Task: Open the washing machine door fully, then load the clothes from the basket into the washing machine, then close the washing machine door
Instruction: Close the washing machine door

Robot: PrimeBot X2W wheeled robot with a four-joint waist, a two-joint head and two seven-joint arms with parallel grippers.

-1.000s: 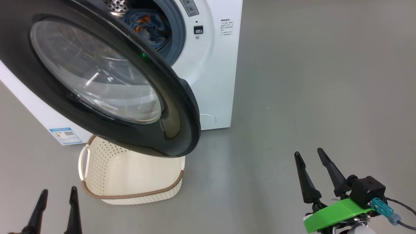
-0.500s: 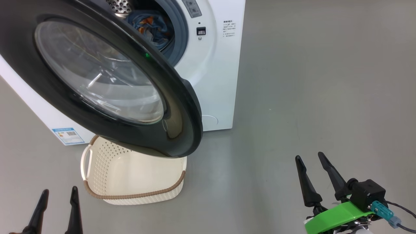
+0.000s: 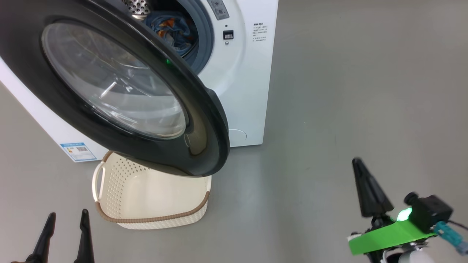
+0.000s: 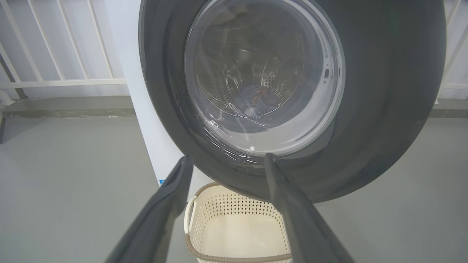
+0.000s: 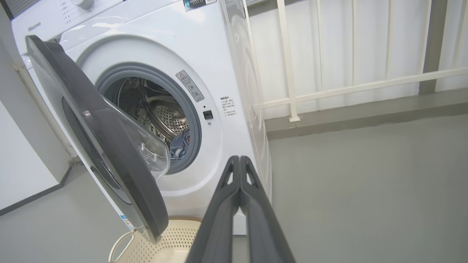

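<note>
For the left jaws: spread as wide as they go, fingers splayed, nothing gripped. For the right jaws: pressed flat together along their whole length, nothing between them, clear of everything, over bare grey floor.

Straight ahead of the left jaws and above their tips: the door, swung out from the washer, wide black rim and bulging glass facing them. No contact between fingertips and door, with open floor between in the head view. Below the door, framed between the two left fingers: the basket, cream with a brown rim, on the floor, its far end hidden by the door's lower rim, the visible part of its bottom bare.

Ahead of the right jaws and to their left: the washer's front, mouth uncovered, grey gasket around the steel drum. Low in the drum, near the front lip: the clothes, a blue heap with orange patches, dimly visible through the door glass from the left wrist too. Further left of the right jaws than the mouth: the door edge-on, standing out from the washer. Beside the base of the right fingers, under the door's tip: a corner of the basket. To the right of the right jaws: a white railing. Behind them: a green bracket.
</note>
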